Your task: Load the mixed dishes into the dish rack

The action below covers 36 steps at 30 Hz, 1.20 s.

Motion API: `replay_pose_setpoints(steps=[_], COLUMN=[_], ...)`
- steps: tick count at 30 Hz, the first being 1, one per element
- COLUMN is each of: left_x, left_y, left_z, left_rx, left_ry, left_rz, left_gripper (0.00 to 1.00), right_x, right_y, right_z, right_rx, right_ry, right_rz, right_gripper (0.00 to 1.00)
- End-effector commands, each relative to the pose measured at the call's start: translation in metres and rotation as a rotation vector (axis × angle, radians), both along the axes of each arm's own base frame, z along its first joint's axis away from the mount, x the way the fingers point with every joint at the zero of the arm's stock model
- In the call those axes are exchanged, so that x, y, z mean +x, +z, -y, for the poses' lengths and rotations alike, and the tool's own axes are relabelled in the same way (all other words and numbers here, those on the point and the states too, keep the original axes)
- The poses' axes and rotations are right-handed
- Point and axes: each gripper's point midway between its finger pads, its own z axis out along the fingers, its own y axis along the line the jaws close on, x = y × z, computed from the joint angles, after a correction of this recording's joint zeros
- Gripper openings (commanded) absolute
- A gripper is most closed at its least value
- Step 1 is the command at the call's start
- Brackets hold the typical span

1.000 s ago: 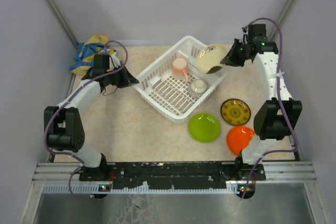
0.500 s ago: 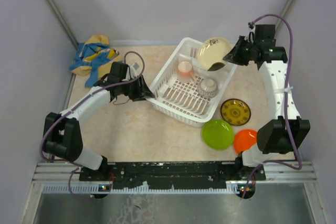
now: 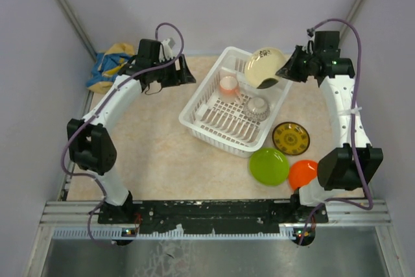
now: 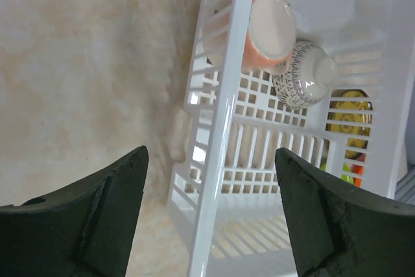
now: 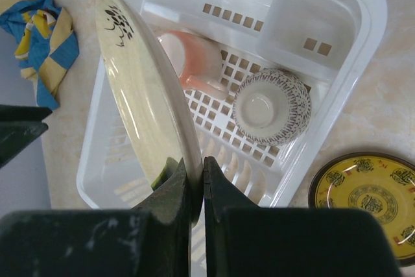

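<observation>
Right gripper [image 5: 196, 174] pinches the cream plate [image 5: 139, 89] on edge over the dish rack [image 3: 224, 118] on the worktop [image 3: 149, 154], while the left gripper [image 4: 209, 157], spread wide, hovers near the rack.

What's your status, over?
Left gripper open, empty, beside the dish rack. Right gripper shut on cream plate, on edge over the rack. Pink cup, bowl inside. Lime-green plate, orange plate, brown-yellow plate on table. Slots unobstructed.
</observation>
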Motion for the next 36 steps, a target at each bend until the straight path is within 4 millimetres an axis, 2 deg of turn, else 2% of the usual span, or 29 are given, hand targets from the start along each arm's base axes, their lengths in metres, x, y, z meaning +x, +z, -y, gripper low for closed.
replay_pose_setpoints(steps=[1, 10, 19, 23, 30, 36], left_x=[0.035, 0.079, 0.091, 0.103, 0.123, 0.128], left_y=[-0.007, -0.001, -0.018, -0.026, -0.043, -0.057], left_z=[0.01, 0.053, 0.091, 0.093, 0.084, 0.088], left_rx=[0.053, 0.102, 0.173, 0.233, 0.322, 0.323], left_ry=[-0.082, -0.204, -0.276, -0.249, -0.177, -0.176], left_rz=[0.066, 0.239, 0.296, 0.306, 0.309, 0.292], left_gripper=[0.85, 0.86, 0.86, 0.8, 0.71, 0.61], right_x=[-0.003, 0.0, 0.001, 0.002, 0.0, -0.002], right_y=[0.047, 0.048, 0.047, 0.049, 0.049, 0.048], right_z=[0.003, 0.01, 0.018, 0.019, 0.02, 0.02], right_rx=[-0.011, -0.048, -0.077, -0.081, -0.082, -0.085], right_ry=[-0.02, -0.047, -0.063, -0.066, -0.07, -0.072], right_rz=[0.124, 0.116, 0.105, 0.107, 0.103, 0.097], right_gripper=[0.0, 0.0, 0.0, 0.0, 0.0, 0.0])
